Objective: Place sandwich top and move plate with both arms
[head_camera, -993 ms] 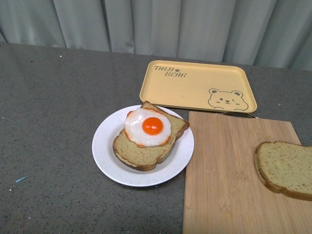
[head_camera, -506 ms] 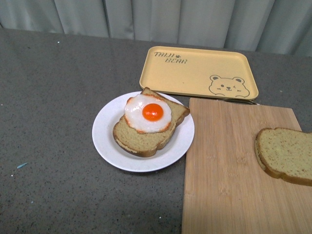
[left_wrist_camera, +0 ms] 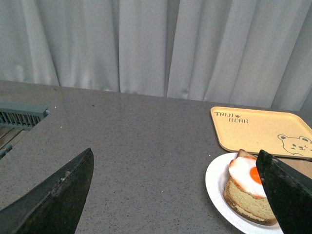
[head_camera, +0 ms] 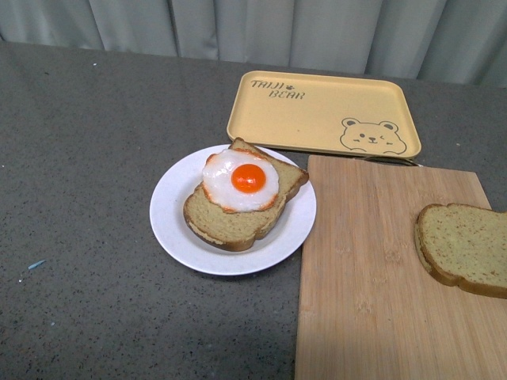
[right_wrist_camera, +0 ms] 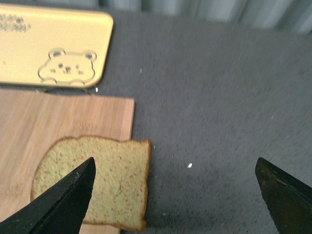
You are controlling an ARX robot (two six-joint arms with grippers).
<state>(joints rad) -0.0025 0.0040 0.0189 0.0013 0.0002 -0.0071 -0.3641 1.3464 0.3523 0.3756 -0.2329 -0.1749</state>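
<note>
Front view: high, angled down across the table (head_camera: 79, 158) toward the curtain (head_camera: 277, 28). Left wrist view: low, nearly level, facing the same curtain and sharing the plate (left_wrist_camera: 213, 180) and yellow tray (left_wrist_camera: 258, 134) with the front view. Right wrist view: close, looking steeply down on the sandwich top (right_wrist_camera: 117, 185) and cutting board (right_wrist_camera: 58, 117), both also in the front view.

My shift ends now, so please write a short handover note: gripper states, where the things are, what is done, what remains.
Left gripper: open, empty.
Right gripper: open, empty, near the plain tan bread slice.
That slice lies on the wooden cutting board, at its right edge.
The round white plate holds the bread slice topped with a fried egg.
Done: nothing yet.
Remaining: put the plain slice on the egg, then move the plate with both arms.
</note>
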